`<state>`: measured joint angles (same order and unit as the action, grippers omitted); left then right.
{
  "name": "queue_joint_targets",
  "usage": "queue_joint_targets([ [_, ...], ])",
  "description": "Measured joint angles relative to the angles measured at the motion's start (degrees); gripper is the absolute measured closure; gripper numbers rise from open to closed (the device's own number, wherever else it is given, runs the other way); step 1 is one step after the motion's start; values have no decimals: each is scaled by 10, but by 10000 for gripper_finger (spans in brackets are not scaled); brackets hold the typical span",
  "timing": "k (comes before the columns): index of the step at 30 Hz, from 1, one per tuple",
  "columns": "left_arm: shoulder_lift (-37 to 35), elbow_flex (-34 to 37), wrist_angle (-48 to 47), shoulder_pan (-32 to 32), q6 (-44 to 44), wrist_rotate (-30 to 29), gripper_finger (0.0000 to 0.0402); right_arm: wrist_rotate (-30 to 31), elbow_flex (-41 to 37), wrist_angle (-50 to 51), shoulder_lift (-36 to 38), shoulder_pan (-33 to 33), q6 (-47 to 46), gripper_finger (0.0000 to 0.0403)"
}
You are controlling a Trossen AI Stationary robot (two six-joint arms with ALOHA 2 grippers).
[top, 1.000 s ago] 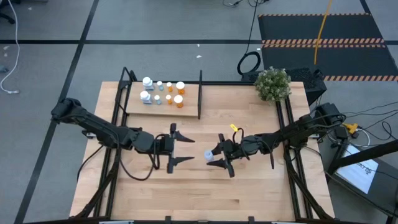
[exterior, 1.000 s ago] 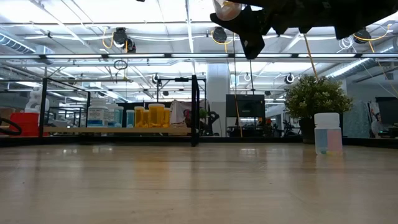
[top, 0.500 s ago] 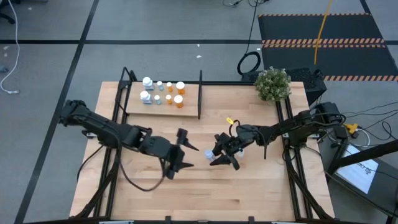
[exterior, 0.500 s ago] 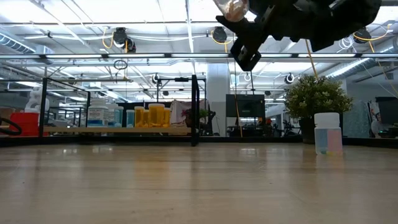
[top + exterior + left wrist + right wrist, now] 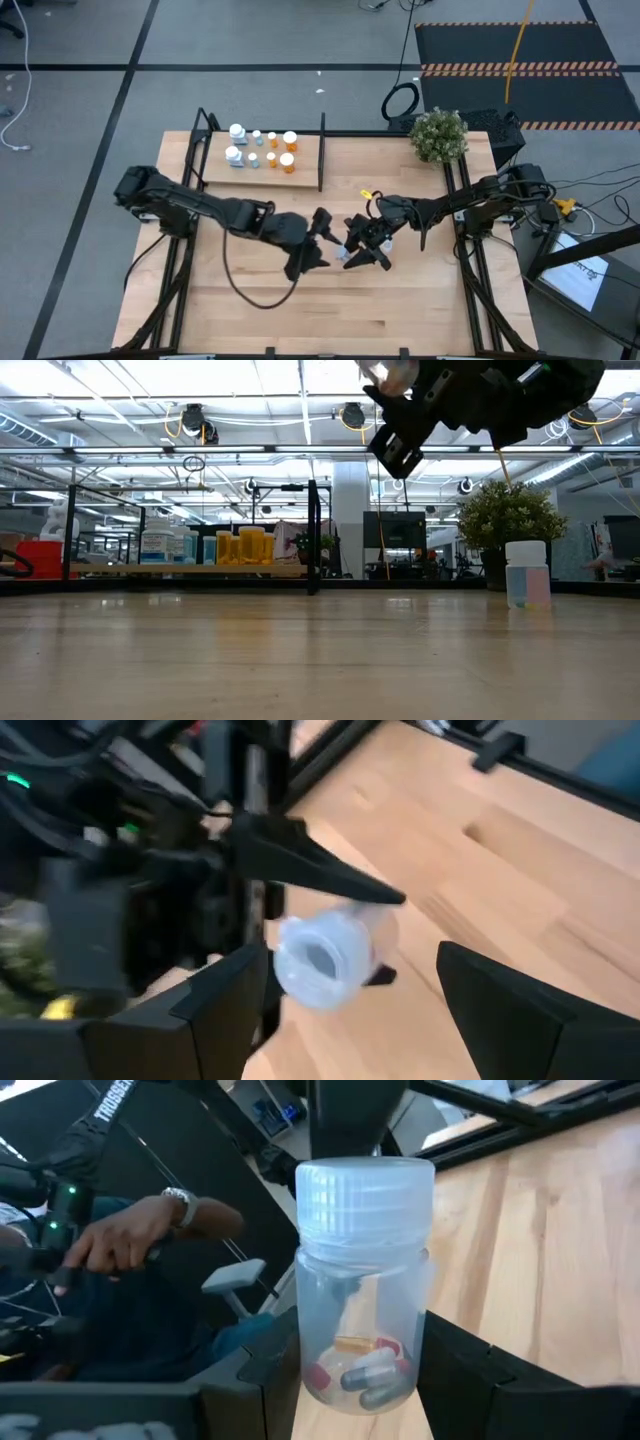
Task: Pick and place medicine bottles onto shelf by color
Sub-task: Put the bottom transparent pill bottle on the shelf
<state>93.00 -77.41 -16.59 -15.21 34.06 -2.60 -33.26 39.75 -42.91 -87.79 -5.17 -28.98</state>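
Note:
My right gripper [image 5: 356, 248] is shut on a clear, pale bottle [image 5: 365, 1280] with a ribbed cap and capsules inside, held above the middle of the table. My left gripper [image 5: 322, 243] is open right next to it. In the left wrist view its fingers [image 5: 225, 1000] stand on either side of the bottle's cap [image 5: 318, 958] without touching. The shelf [image 5: 215, 176] at the far left carries white, pale blue and orange bottles [image 5: 262, 148], standing upright. In the low view another pale bottle [image 5: 527, 574] stands on the table. My right gripper pinches the bottle's lower body [image 5: 330, 1380] between its two fingers [image 5: 262, 1370], near the bottle's base. The bottle lies along the fingers, its cap [image 5: 365, 1185] pointing away from the gripper toward my left gripper. It is lifted clear of the table.
A black upright divider [image 5: 322, 150] closes the shelf's right end. A potted plant [image 5: 438, 134] stands at the far right corner. A person's hand [image 5: 130, 1240] shows beyond the table in the right wrist view. Bare wood lies along the near edge [image 5: 320, 320].
My left gripper has gone toward the table's right edge, up to my right gripper and the bottle it holds. My right gripper has shifted a little toward the right edge and turned, keeping the bottle lifted.

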Motion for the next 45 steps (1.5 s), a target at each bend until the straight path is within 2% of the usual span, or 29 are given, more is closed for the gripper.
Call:
queue_joint_targets([
  [4, 14, -5, -1, 21, 16, 56, 110, 0, 0, 22, 0, 0, 6, 245],
  [9, 21, -7, 7, 32, 23, 81, 112, 0, 0, 27, 0, 0, 11, 245],
  [12, 31, -6, 13, 33, 35, 107, 130, 0, 0, 25, 0, 0, 16, 245],
  [24, 41, -7, 15, 37, 38, 106, 236, -1, 0, 34, 0, -1, 20, 245],
  [27, 41, -7, 14, 37, 37, 107, 245, -1, 0, 34, 0, -1, 21, 245],
  [33, 41, -7, 13, 37, 15, 103, 236, 5, 0, 34, 0, -1, 39, 244],
  [37, 39, -6, 0, 37, 1, 100, 246, 35, 0, 36, 0, -1, 49, 222],
  [45, 24, -5, -30, 35, -65, 48, 256, 107, 0, 54, 2, -11, 80, 140],
])
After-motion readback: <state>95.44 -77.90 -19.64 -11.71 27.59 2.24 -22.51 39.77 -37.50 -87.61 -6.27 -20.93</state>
